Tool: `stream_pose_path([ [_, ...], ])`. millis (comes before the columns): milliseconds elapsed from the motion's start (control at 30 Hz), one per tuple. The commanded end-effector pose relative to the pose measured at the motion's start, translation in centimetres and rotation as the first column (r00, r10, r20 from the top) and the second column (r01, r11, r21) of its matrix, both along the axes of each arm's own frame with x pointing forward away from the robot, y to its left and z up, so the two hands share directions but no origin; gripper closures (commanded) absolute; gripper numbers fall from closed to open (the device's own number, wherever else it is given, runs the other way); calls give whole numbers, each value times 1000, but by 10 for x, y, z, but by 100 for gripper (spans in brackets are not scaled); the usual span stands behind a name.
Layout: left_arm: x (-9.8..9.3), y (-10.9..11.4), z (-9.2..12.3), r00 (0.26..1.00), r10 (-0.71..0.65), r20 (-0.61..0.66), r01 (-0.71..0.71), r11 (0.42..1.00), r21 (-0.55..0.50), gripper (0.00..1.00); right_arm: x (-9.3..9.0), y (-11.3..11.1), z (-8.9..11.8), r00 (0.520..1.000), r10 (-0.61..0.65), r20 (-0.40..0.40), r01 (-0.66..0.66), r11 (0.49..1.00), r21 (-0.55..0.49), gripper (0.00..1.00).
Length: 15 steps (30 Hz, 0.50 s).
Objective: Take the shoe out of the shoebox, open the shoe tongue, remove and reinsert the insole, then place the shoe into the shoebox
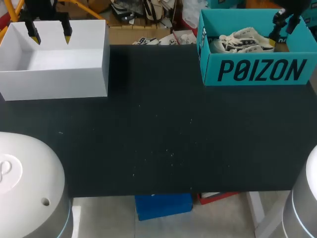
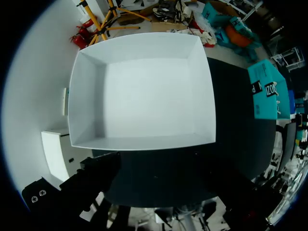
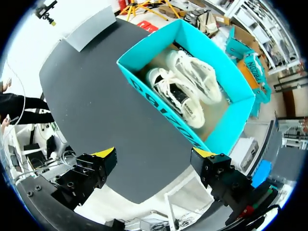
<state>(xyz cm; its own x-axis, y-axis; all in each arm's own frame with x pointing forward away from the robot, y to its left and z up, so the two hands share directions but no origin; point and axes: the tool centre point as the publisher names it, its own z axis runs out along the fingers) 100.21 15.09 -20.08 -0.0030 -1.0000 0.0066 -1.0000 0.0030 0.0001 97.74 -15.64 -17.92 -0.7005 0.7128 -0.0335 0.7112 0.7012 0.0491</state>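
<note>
A teal shoebox [image 1: 255,69] stands open at the table's far right. Two white sneakers with black trim [image 1: 242,42] lie inside it. My right gripper [image 1: 285,24] hangs above the box's right half, open and holding nothing. The right wrist view looks down on the shoebox [image 3: 159,113] and the sneakers [image 3: 187,91], which lie ahead of the gripper [image 3: 154,154] with its yellow tips spread wide. My left gripper [image 1: 50,35] is open and empty over the far left of the table. In the left wrist view its dark fingers [image 2: 96,173] show without their yellow tips.
An empty white box [image 1: 59,84] stands open at the far left, right under my left gripper; its floor [image 2: 144,96] is bare. The black table top [image 1: 163,139] stretches between the two boxes. The teal shoebox [image 2: 267,91] shows beyond the white box.
</note>
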Motion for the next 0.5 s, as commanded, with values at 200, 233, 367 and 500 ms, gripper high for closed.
stream_pose_path([
  [200, -1, -1, 1, 1000, 2, -2, -2, 1000, 4, 0, 11, 15, 5, 573, 818, 40, -818, 570, 75, 0],
  [233, -1, -1, 1, 1000, 2, -2, -2, 1000, 4, 0, 13, 16, 7, 557, 830, 19, -829, 555, 74, 0],
  [367, -1, -1, 1, 1000, 2, -2, -2, 1000, 4, 0, 13, 16, 7, 557, 830, 19, -829, 555, 74, 0],
  [500, -1, -1, 1, 1000, 2, -2, -2, 1000, 4, 0, 13, 16, 7, 557, 830, 19, -829, 555, 74, 0],
])
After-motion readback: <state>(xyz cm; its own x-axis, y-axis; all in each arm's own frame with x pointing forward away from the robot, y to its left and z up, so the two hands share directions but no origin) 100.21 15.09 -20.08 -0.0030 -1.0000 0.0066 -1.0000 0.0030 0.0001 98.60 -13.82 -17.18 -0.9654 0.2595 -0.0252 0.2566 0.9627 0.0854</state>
